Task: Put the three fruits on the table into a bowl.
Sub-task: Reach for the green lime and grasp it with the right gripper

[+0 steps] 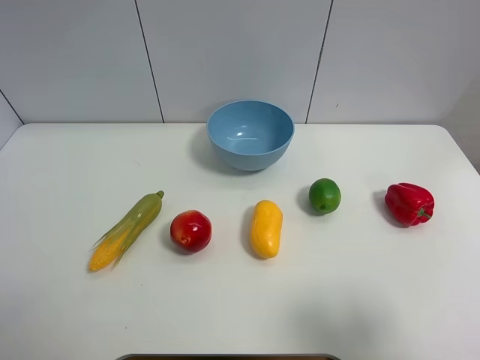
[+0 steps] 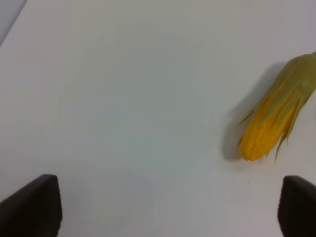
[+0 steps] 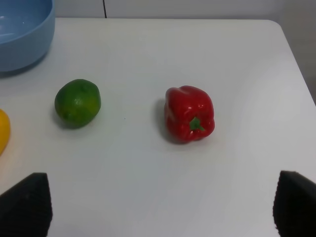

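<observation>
The light-blue bowl (image 1: 251, 154) stands at the back middle of the white table (image 1: 337, 300). In front of it, in a row, lie the red apple-like fruit (image 1: 190, 230), the yellow-orange mango (image 1: 265, 228) and the green lime (image 1: 325, 195). Neither arm shows in the high view. In the left wrist view my left gripper (image 2: 167, 200) is open over bare table, its dark fingertips (image 2: 34, 205) wide apart. My right gripper (image 3: 160, 200) is also open, short of the lime (image 3: 77, 102), with the bowl (image 3: 24, 44) and the mango's edge (image 3: 2, 129) beyond.
A green-husked corn cob (image 1: 127, 229) lies at the left end of the row, and appears as corn (image 2: 276, 118) beyond the left gripper. A red bell pepper (image 1: 409, 202) sits at the right end, straight ahead of the right gripper as pepper (image 3: 189, 113).
</observation>
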You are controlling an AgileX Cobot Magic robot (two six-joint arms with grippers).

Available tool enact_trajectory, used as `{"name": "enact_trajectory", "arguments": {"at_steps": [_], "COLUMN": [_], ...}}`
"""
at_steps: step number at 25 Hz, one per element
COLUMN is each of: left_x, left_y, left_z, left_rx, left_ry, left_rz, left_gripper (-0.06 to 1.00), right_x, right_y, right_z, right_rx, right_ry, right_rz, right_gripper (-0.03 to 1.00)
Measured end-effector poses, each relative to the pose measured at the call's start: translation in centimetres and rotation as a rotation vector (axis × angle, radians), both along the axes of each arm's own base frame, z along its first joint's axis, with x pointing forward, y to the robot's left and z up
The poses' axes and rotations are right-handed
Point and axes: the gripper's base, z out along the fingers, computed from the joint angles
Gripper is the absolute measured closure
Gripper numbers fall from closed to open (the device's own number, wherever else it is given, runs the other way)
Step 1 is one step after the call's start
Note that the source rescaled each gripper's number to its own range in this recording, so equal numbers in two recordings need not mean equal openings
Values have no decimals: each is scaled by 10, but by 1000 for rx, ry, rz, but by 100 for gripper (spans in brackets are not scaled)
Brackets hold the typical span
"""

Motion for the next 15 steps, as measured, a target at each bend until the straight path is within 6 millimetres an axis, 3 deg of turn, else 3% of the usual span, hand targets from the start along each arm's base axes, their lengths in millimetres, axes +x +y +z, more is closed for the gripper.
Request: {"name": "enact_trajectory", "arguments": {"at_steps": [15], "left_x": [0], "left_y": [0], "left_z": [0], "left_rx": [0], "left_ry": [0], "left_rz": [0], "left_gripper": [24], "right_x": [0], "right_y": [0], "right_z": [0], "right_rx": [0], "right_ry": [0], "right_rz": [0], "right_gripper": [7]}}
